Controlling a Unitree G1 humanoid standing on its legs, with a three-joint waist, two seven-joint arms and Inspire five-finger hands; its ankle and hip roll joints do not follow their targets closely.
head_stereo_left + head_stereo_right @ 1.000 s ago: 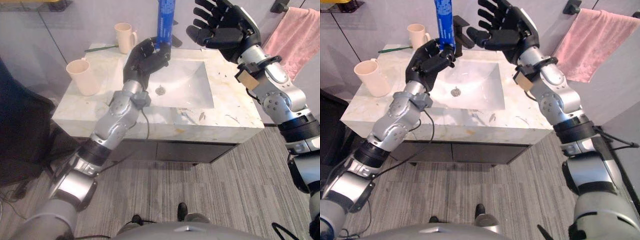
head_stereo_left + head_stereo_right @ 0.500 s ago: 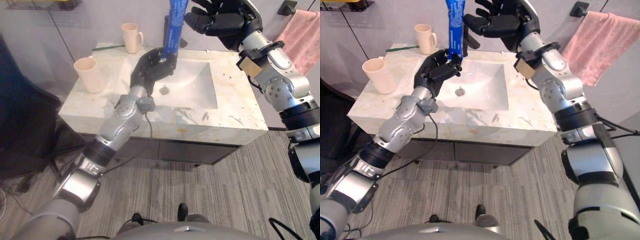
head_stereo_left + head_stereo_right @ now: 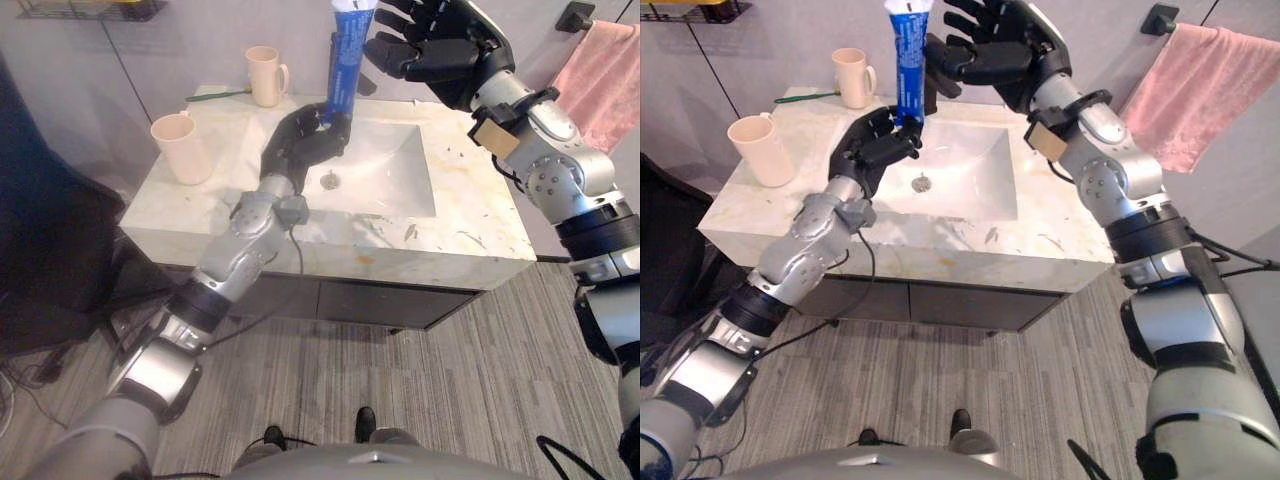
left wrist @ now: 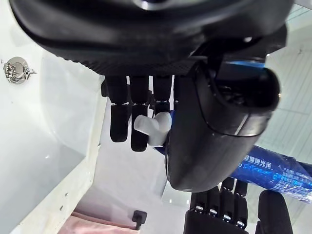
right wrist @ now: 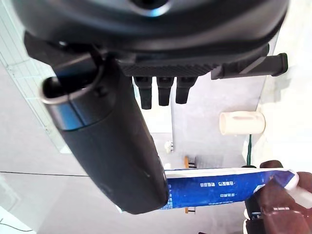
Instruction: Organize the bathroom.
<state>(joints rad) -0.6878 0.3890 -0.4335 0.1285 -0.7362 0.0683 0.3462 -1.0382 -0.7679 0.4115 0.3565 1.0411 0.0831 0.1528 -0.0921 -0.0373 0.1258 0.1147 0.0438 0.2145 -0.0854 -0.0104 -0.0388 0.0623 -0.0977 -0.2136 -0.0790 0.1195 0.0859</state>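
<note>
Item: blue toothpaste tube (image 3: pixel 346 58), upright above sink basin (image 3: pixel 390 185) | Left hand (image 3: pixel 300 145): fingers pinching its cap end | Right hand (image 3: pixel 440 50): spread, empty, beside tube top | Step: hand-over | Next: right hand must wrap the tube before left releases.

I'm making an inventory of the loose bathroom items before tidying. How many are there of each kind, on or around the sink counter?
Cups: 2, one near the counter's left edge, one at the back
Toothpaste tubes: 1, blue, upright in the left hand
Toothbrushes: 1, green, lying by the back cup
Towels: 1, pink, hanging at right
Total: 5
</note>
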